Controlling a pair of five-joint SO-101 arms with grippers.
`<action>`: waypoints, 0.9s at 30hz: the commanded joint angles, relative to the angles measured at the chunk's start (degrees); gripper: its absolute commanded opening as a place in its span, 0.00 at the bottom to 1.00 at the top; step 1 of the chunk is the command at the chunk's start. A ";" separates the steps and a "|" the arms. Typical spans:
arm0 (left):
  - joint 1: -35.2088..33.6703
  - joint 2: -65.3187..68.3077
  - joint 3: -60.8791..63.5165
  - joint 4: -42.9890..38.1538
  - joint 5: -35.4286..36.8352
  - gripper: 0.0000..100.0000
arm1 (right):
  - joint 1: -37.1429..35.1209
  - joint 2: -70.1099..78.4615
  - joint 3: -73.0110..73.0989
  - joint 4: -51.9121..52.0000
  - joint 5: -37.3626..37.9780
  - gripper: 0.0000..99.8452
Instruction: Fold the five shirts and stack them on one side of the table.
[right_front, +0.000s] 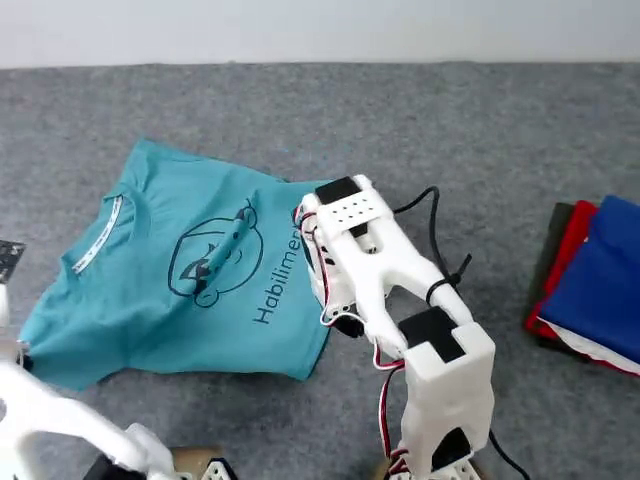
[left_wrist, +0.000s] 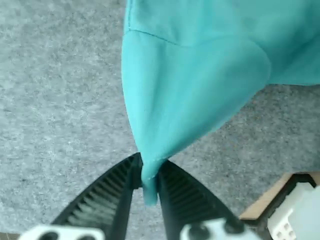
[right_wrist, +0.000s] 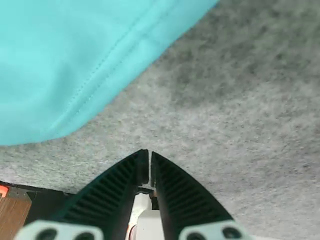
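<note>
Teal shirt (right_front: 180, 290) lies spread print-side up on the grey felt table (right_front: 450, 130), left of centre in the high view, w/ the neck toward the far left and the hem toward the middle. Its surface is a bit rumpled, and the near left corner is drawn toward the left arm (right_front: 50, 415) at the frame's lower left. The left wrist view gives the detail there: the left gripper (left_wrist: 149, 170) has its jaws pinched on a pointed corner of the teal shirt (left_wrist: 190, 75), and the cloth rises from the tips in a taut cone w/ grey felt on either side. The high view doesn't resolve that pinch. The right arm (right_front: 400, 290) reaches in from the near edge at centre, its head over the shirt's right edge. In the right wrist view the right gripper (right_wrist: 149, 155) has its jaws pressed together w/ nothing btwn them, over bare felt, just beside the stitched hem of the shirt (right_wrist: 65, 60) but not touching it. At the far right of the high view, well apart from the teal shirt, sits a stack of folded shirts (right_front: 590, 285) w/ a blue shirt (right_front: 605, 270) on top and a red one (right_front: 572, 245) showing under it.
</note>
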 joint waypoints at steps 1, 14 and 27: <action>0.35 -1.49 0.92 0.00 0.00 0.01 | -4.00 -5.67 -1.85 2.33 0.62 0.01; 0.35 -1.32 11.82 -11.16 0.09 0.01 | -21.85 -18.68 12.92 2.15 11.87 0.01; 0.44 -1.32 14.64 -11.60 0.09 0.01 | -28.44 -10.77 6.51 -5.85 15.91 0.29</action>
